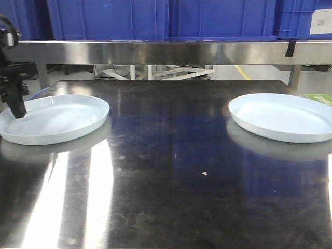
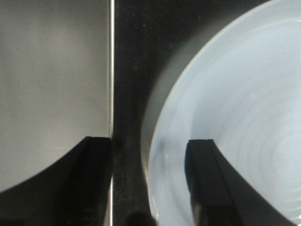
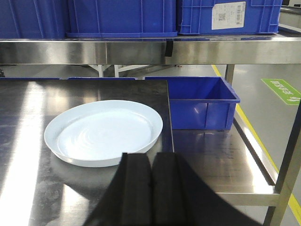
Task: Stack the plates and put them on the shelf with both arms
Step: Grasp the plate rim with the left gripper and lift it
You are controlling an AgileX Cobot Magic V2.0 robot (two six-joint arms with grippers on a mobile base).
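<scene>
Black fingers [image 2: 207,188] of the left gripper [image 2: 149,188] stand spread apart astride the low upturned rim of the left plate [image 2: 244,117], a large round shallow dish of glossy pale bluish-white: one finger is over the flat centre just inside the rim, the other is outside it at the left edge of the wide dark reflective steel tabletop [image 1: 166,187]. Whether the inner finger touches the glaze cannot be told, and nothing is pinched between the two. This plate lies flat at the tabletop's left end. Its twin, the right plate [image 1: 282,116], lies flat at the tabletop's right end, close to that edge and well apart from the first, with bare steel between them. By the tabletop's near edge, well short of the right plate's rim, the right gripper [image 3: 150,188] has its dark fingers pressed together on nothing. Beyond the tabletop's far edge and above it runs the shelf [image 1: 155,52], a long brushed stainless-steel rack level with a flat shiny front rail, with no plate on it. Big blue plastic crates [image 1: 104,18] stand in a row along it, and one carries a white printed label [image 3: 228,14]. Off the tabletop's right side and lower down, an open blue crate [image 3: 197,101] sits on a steel level, and past it a green floor marking [image 3: 282,89] shows
</scene>
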